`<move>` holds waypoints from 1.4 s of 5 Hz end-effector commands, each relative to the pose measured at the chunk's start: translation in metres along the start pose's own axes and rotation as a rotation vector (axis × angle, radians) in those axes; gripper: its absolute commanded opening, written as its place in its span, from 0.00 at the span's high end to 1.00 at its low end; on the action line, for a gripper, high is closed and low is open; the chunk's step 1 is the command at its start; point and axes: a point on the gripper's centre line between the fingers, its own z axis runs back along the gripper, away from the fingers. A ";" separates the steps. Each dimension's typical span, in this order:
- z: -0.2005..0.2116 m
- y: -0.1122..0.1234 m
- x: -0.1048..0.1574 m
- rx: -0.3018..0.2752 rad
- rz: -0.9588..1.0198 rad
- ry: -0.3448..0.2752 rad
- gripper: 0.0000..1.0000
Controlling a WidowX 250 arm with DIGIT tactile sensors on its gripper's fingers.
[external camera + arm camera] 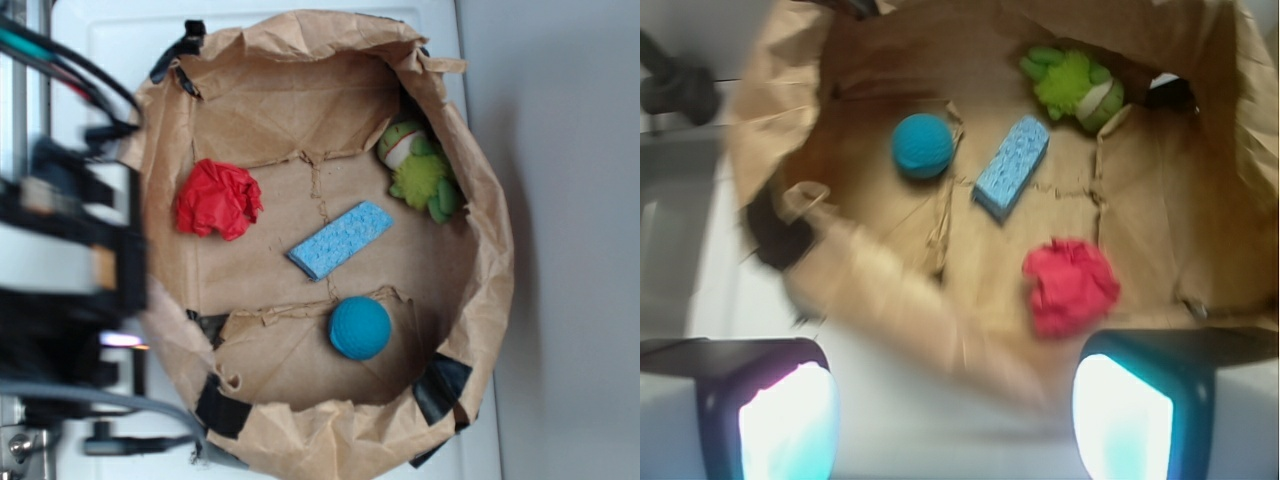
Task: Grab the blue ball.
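Blurred and dark at the left edge of the exterior view, the robot arm (70,260) sits nearest the lens, outside the brown paper tub (480,200) that holds everything. Its end effector cannot be made out here. Inside the tub, the blue ball (360,328) lies on the paper floor near the lower wall, apart from the light-blue sponge (341,240) just above it. A crumpled red paper wad (218,200) sits nearer the arm, and a green plush toy (425,175) rests against the far wall. The tub stands on a white tabletop (110,40).

Wrist view: both fingertips (785,415) of the end effector (955,410) frame the bottom edge, spread wide with nothing between them, so it is open. They hang above the tub's near rim (890,290), not yet inside. Past that rim the blue ball (922,146) lies up and to the left, the sponge (1011,167) just beside it, the red wad (1070,286) closest to the fingers, and the plush toy (1076,85) farther off.

To do this well, I judge the arm should clear the crumpled rim first, travel over the red wad without dipping, centre on the ball, then descend with the jaws straddling it on the sides away from the sponge. A round ball may roll if one finger lands first.
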 end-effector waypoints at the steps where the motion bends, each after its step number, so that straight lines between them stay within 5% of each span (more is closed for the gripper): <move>1: -0.007 0.000 0.027 0.024 0.050 -0.014 0.00; 4: -0.007 0.000 0.027 0.024 0.050 -0.014 0.00; 6: -0.005 -0.001 0.073 -0.168 -0.043 -0.093 0.00; 7: -0.008 0.001 0.093 -0.202 -0.017 -0.076 0.00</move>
